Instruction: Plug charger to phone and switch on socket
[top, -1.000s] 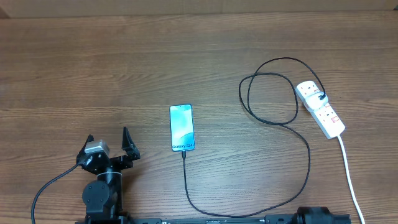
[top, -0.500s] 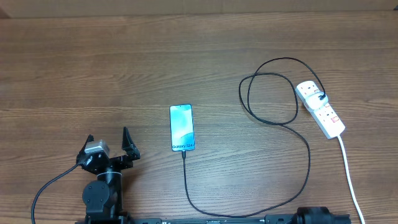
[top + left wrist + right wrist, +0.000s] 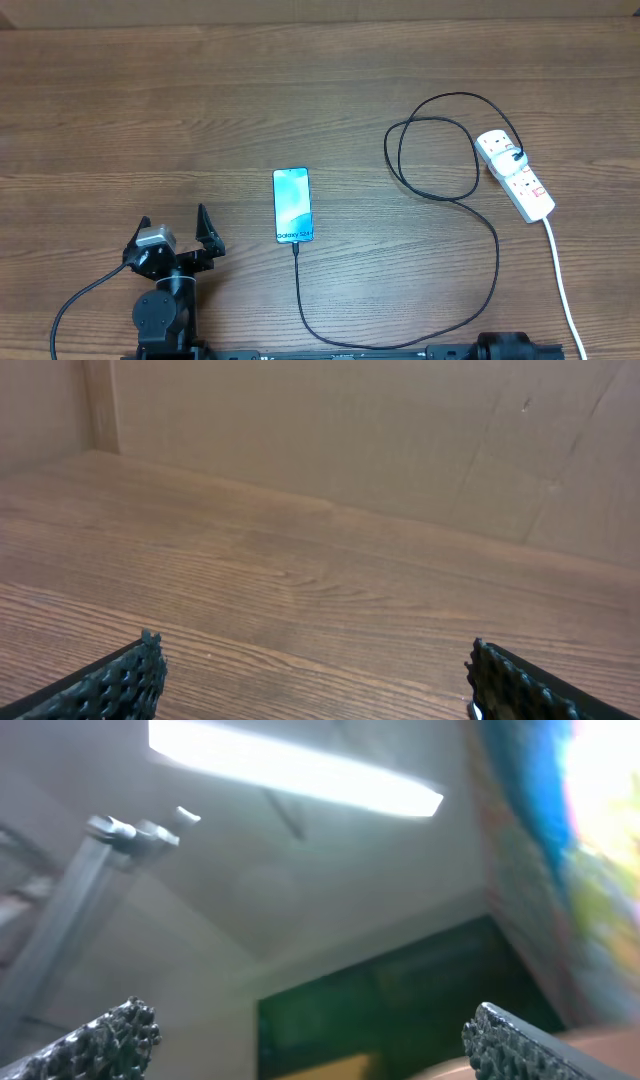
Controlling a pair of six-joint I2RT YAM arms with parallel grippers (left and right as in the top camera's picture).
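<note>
As the overhead shows it, phone (image 3: 292,205): flat mid-tabletop (image 3: 300,90), screen lit.
Charger (image 3: 299,285): runs from the phone's near edge, sweeps right, loops, and ends at a black plug (image 3: 515,155) in the socket.
Socket (image 3: 516,178): far right, angled, white cord trailing to the near edge.
Left fingers (image 3: 207,232): spread wide, empty, near-left, well apart from the phone.
Step in hand: probably the socket switch, since the cable already meets the phone.
Doing it well: bring the right arm over, narrow the fingers, press one tip straight down on the red switch beside the plug, clear of the loops, so the strip does not skid.
Hard to tell: whether the tip is fully seated, and whether any switch is on; both are too small.
Left wrist, left fingers (image 3: 120,685): tips wide at the frame corners, bare tabletop and a brown wall between.
Right wrist, right fingers (image 3: 505,1040): wide, empty, aimed up at a ceiling light (image 3: 290,770); no task thing visible.
Cut off: the right arm overhead, only its base showing.
</note>
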